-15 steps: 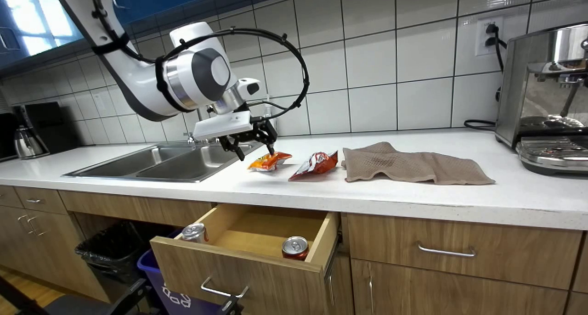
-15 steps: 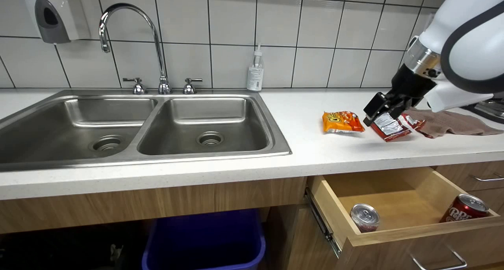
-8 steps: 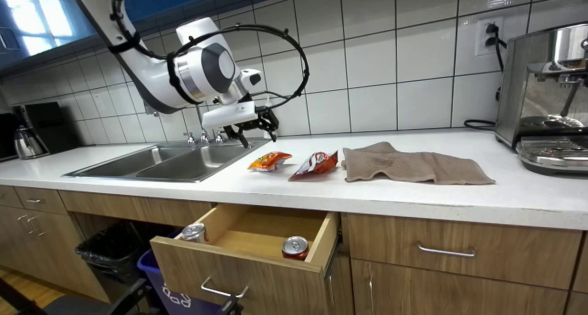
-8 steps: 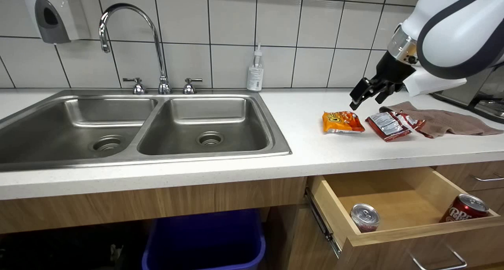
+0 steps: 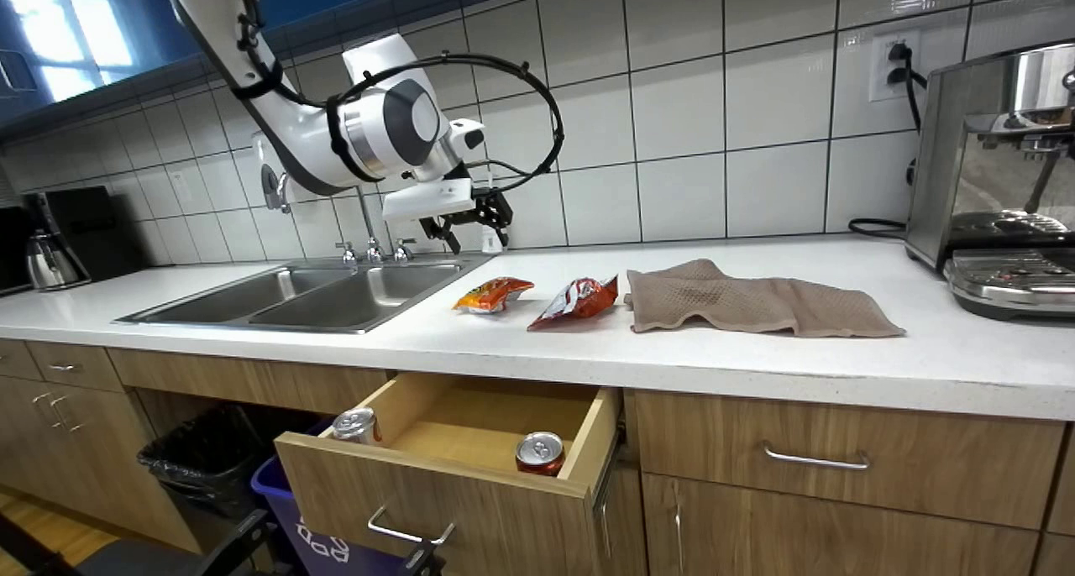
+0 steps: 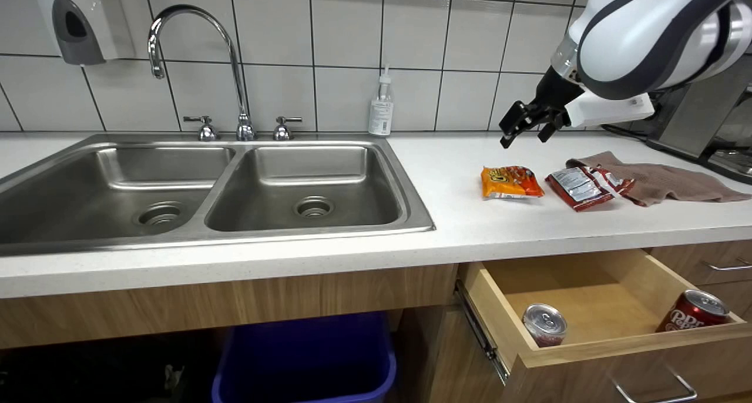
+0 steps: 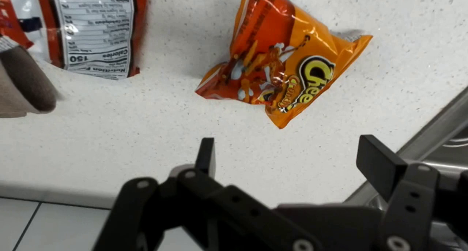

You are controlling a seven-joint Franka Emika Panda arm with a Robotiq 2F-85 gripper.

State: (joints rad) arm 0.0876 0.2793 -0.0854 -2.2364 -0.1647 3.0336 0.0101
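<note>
Gripper (image 7: 287, 148) wide, fingers well apart, nothing between them; hangs above the white counter (image 6: 461, 218), touching nothing that shows. Single arm (image 5: 311, 137), so no question of which is nearer.

Nearest thing: an orange Cheetos bag (image 7: 285, 57), lying on the counter to the right of the sink (image 6: 414, 215) and apart from it. Bearing from the fingers: down and, going by the wrist view, toward the near side, away from the tiled wall (image 7: 65, 229). Left to right, it sits about in line with the gap between the fingers. Long axis hard to call (crumpled, close to square in the wrist view); bag lies askew, one corner pointing far.

Right of it, near but apart: a red bag (image 6: 581, 185), nutrition panel up. Farther right, a brown cloth (image 5: 756, 303), beside the red bag or touching it; cannot tell which.

Below, a pulled-out drawer (image 5: 479, 412): silver can (image 6: 544, 325) at near left, dark red can (image 6: 693, 312) at near right.
</note>
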